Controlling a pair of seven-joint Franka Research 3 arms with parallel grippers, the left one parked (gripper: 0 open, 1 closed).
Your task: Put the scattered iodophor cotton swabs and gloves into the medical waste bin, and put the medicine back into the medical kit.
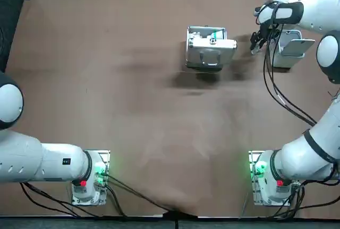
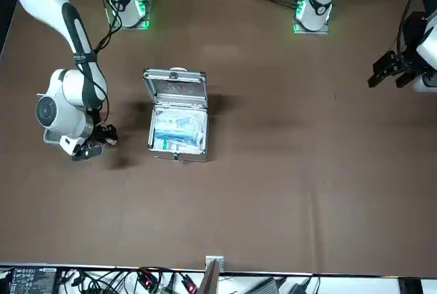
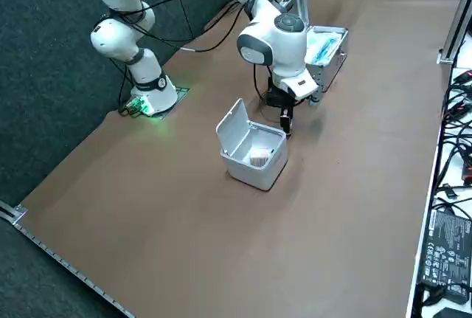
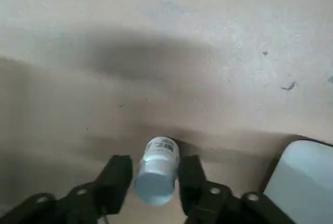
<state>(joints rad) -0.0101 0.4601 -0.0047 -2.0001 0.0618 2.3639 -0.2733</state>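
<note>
Right gripper is clamping a small medicine bottle, long axis running along the fingers. It is working low over the surface between waste bin and open kit; the kit is lying toward the robot's left.

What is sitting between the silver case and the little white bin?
Only the right gripper, its fingers closed on a small medicine bottle; the top view shows it between medical kit and waste bin, above the table.
</note>
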